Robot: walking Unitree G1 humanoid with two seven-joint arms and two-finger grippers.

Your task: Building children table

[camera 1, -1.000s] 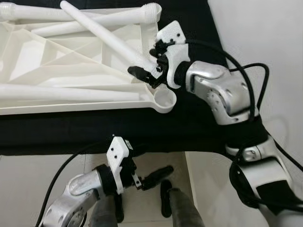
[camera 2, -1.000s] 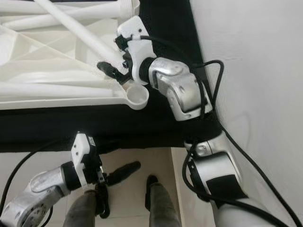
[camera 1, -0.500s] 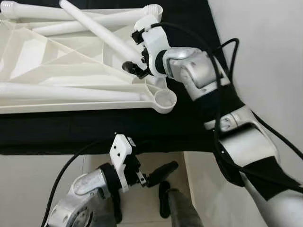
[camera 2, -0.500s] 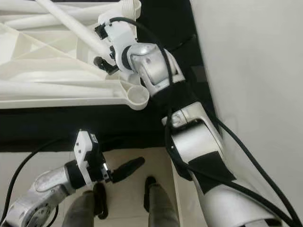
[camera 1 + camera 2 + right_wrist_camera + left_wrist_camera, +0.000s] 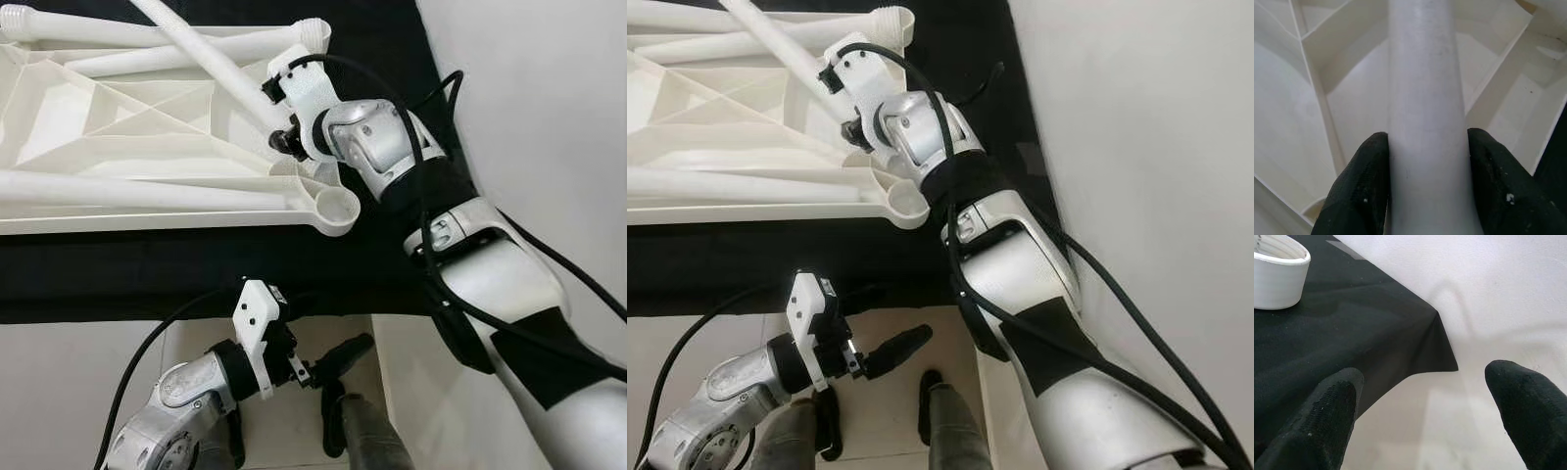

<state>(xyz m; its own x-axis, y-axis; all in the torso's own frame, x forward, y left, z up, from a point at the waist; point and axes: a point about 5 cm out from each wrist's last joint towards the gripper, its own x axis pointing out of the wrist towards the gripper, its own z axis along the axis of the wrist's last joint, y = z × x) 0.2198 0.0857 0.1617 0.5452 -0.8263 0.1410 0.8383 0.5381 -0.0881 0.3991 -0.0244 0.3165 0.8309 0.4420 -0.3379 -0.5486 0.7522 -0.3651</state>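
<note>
Several long white plastic tube legs (image 5: 118, 191) lay across the upturned white ribbed plastic children's table panel (image 5: 108, 127), which rested on a black cloth-covered tabletop (image 5: 196, 269) at the left and centre of the head views. Low at the left, the left claw (image 5: 338, 357) hung over the pale floor (image 5: 59, 382) just off the tabletop's near edge, its two black fingers (image 5: 1327, 416) spread wide apart with nothing between them. The panel's round corner socket (image 5: 338, 206) sat near the tabletop's right side. Just behind that socket, the right claw (image 5: 286, 140) reached over the panel, and its black fingers (image 5: 1359, 191) were pressed against both sides of one slanting white tube leg (image 5: 1427, 122), gripping it above the panel's ribs. A white wall (image 5: 529, 117) stood to the right.
</note>
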